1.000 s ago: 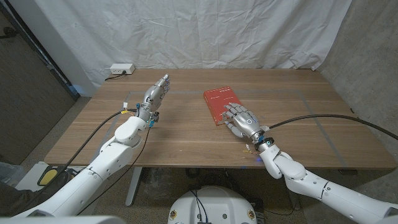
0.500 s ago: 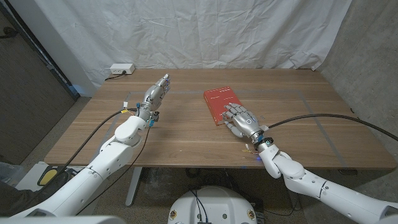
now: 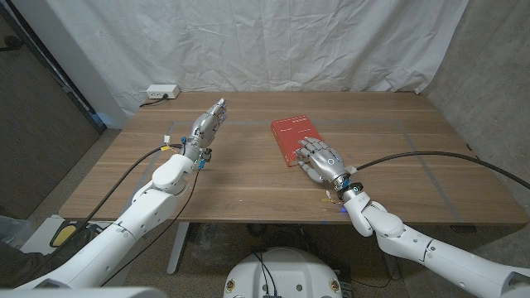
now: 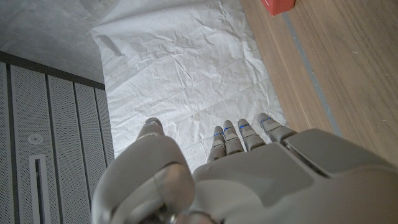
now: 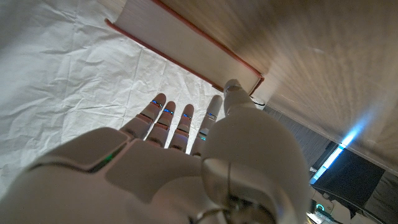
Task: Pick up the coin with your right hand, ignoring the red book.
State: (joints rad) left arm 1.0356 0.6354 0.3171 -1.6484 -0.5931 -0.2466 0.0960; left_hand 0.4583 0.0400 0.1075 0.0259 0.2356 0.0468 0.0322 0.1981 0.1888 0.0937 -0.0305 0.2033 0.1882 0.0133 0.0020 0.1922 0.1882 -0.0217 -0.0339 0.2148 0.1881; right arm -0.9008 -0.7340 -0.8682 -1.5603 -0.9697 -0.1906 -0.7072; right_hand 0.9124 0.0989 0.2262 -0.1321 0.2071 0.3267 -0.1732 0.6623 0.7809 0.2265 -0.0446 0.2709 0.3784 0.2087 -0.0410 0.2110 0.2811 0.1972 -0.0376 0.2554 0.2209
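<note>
The red book (image 3: 291, 136) lies on the wooden table (image 3: 248, 178) a little right of the middle. My right hand (image 3: 323, 161) hovers at the book's near right corner, fingers stretched out over its edge, holding nothing. Only a small part of the book is hidden by that hand. In the right wrist view the right hand (image 5: 180, 168) reaches toward the book's pale page edge (image 5: 186, 46). My left hand (image 3: 207, 127) stands on the left side of the table, fingers straight and apart, holding nothing. In the left wrist view the left hand (image 4: 236, 180) points at the backdrop, with a corner of the red book (image 4: 278, 5) beyond it.
A white power strip (image 3: 160, 92) sits at the table's back left corner. A white cloth backdrop (image 3: 273, 41) hangs behind the table. A black cable (image 3: 431, 157) runs from my right wrist across the table's right side. Faint tape lines (image 3: 414, 145) mark the tabletop.
</note>
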